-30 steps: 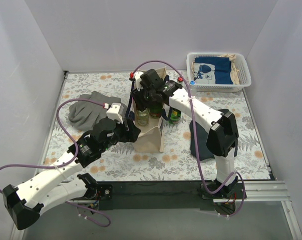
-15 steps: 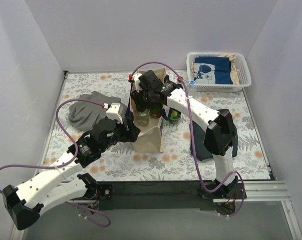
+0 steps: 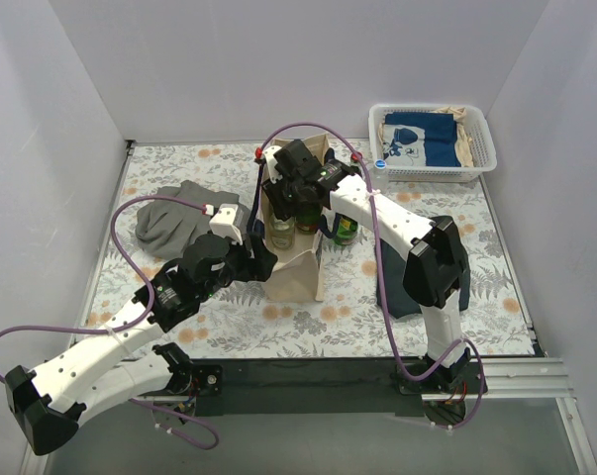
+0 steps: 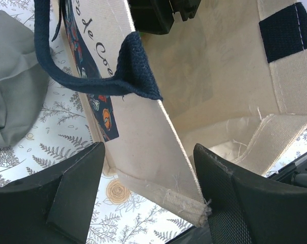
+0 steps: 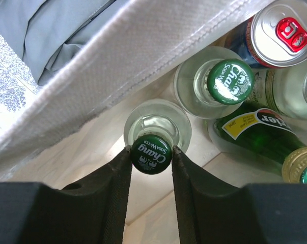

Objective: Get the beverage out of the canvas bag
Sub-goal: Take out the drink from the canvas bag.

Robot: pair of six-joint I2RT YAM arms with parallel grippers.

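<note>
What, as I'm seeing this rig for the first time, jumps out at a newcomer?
First, the right fingers pinching the green cap of a glass bottle inside the canvas bag at the table's centre. It stands beside a second capped bottle and a red-tabbed can. Next, the left fingers straddling one bag wall, near a navy handle.

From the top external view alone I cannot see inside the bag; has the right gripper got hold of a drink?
Observer: Yes, the right gripper has a finger on each side of a clear bottle's green cap.
Operator: What else is inside?
Observer: A second green-capped bottle, a green bottle and a can.
Operator: And the other arm?
Observer: The left gripper is open, with a wall of the canvas bag between its fingers.
</note>
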